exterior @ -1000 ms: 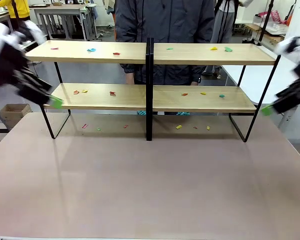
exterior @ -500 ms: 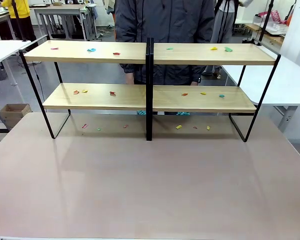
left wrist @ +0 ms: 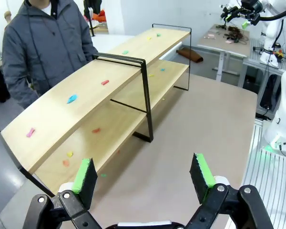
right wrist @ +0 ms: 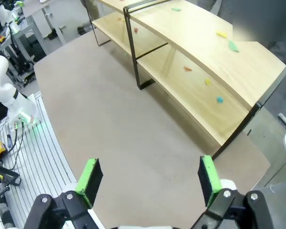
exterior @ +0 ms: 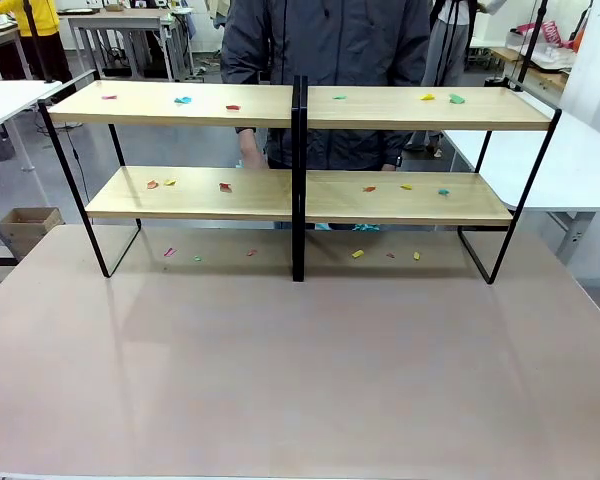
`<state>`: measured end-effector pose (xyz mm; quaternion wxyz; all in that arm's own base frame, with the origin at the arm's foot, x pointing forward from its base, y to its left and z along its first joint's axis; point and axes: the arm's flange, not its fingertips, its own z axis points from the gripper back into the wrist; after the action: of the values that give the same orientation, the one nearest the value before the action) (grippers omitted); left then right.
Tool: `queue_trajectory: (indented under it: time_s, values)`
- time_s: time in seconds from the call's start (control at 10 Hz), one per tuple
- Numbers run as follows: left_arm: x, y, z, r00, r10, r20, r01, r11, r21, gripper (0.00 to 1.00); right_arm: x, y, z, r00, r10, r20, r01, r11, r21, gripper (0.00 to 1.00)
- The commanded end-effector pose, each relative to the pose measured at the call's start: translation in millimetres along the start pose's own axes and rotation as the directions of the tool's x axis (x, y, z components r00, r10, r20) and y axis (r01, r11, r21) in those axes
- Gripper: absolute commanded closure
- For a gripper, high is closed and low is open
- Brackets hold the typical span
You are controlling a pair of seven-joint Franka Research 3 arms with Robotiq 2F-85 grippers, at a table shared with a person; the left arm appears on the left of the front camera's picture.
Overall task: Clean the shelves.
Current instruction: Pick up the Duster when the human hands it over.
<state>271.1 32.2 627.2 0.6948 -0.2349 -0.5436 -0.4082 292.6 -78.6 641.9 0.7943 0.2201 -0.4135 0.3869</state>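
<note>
I see the shelves (exterior: pixel 400 200) standing along the worktop's (exterior: pixel 300 370) far edge, spanning nearly its width. Small scraps (exterior: pixel 183 100) lie scattered on both boards and on the worktop beneath. A person (exterior: pixel 330 40) stands behind the shelves, at the middle.

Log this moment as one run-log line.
shelves: coloured scraps on both tiers | left tool: open, clear of shelves | right tool: open, clear of shelves | person: behind shelves
</note>
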Motion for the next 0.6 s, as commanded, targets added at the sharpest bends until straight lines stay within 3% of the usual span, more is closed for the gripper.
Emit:
queue_trajectory:
  time_s: [0.0,0.5]
  values:
    - [-22.0,-8.4,-8.2,1.0,0.001,0.012,-0.001,1.0,0.004,0.0,4.2,-4.0,-2.5,1.0,0.013,0.011,-0.013,1.0,0.026,0.0]
    - [-29.8,-3.1,-12.6,0.99,0.124,-0.062,-0.122,0.992,0.04,0.0,6.2,-4.5,-12.1,1.0,0.007,-0.001,-0.006,0.998,0.069,0.0]
